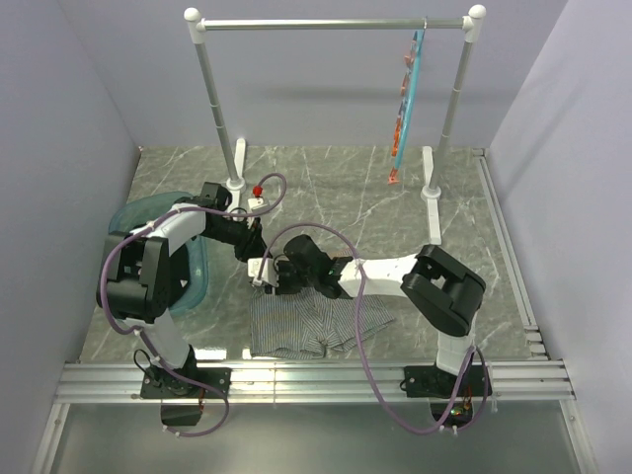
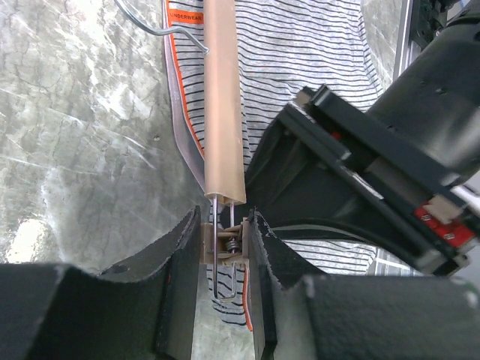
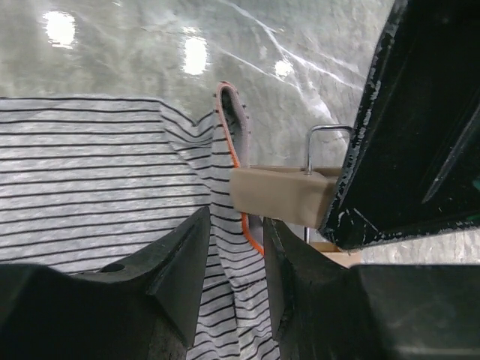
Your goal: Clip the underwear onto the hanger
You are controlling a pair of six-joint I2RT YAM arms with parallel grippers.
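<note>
The grey-and-white striped underwear [image 1: 296,326] lies at the table's near middle. In the left wrist view the wooden hanger bar [image 2: 223,97] lies over the underwear [image 2: 300,60], with its silver hook [image 2: 161,26] at the top. My left gripper [image 2: 225,247] is shut on the hanger's end clip [image 2: 225,241], squeezing it. My right gripper [image 3: 236,232] is part open around a raised fold of the underwear [image 3: 232,255] by its orange-edged waistband, right beside the wooden clip [image 3: 277,196]. From above both grippers [image 1: 259,265] meet at the underwear's upper left corner.
A teal-blue hanger with orange clips [image 1: 407,99] hangs on the white clothes rack [image 1: 336,23] at the back. A teal basket [image 1: 148,204] stands at the left under my left arm. An aluminium rail [image 1: 316,380] runs along the near edge.
</note>
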